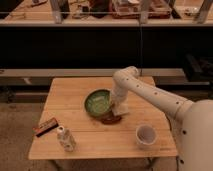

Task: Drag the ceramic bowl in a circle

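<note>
Centrally, the ceramic bowl (97, 102) is shown upright on the wooden table (75, 90), slightly left of the table's middle and roughly midway between its far and near edges. Its mottled green inside is seen from above, ringed by a darker rim. The gripper (117, 104) is placed at the bowl's right rim, lowered from the white arm (150, 95), which is bent over the table from the right. Whether the gripper is opened or closed cannot be told, but the rim is held by it. A dark reddish object (110, 119) is seen just beside the bowl's near right edge, close to a pale flat item (122, 108) that lies next to the gripper. A white cup (145, 135) is set nearer and further right, well apart from the bowl. A small pale bottle (65, 139) is stood near the table's near left corner, and a brown bar-shaped packet (46, 126) is laid at the left edge. Dark shelving (100, 45) is seen beyond the far edge.
</note>
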`<state>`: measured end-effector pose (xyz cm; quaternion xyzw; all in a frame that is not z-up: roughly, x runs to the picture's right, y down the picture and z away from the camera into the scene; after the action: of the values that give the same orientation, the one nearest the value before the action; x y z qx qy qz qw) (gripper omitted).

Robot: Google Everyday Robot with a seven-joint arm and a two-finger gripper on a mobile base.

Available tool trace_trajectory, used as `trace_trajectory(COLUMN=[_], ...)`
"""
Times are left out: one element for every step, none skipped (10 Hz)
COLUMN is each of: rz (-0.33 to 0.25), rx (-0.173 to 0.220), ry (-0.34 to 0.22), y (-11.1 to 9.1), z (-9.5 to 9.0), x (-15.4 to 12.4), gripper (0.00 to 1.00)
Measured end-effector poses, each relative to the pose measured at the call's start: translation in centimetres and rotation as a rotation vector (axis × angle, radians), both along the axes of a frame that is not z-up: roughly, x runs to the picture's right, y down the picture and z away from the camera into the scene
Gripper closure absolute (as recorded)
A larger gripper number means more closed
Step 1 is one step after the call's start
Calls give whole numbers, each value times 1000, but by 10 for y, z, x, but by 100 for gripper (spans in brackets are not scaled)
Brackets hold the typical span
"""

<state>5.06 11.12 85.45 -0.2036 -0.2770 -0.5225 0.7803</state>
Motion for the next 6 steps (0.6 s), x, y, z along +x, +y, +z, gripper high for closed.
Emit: trace_trajectory(rz=[1, -5, -17, -36, -49, -62], rx=[-17, -39, -52, -59, -62, -61], ry=[-28, -67, -100, -142, -174, -217], y=[15, 32, 43, 51, 53, 50], z=[-14, -29, -38, -45, -48, -45], x=[-13, -33, -51, -75, -95, -121], gripper=[100, 100, 100, 100, 100, 100])
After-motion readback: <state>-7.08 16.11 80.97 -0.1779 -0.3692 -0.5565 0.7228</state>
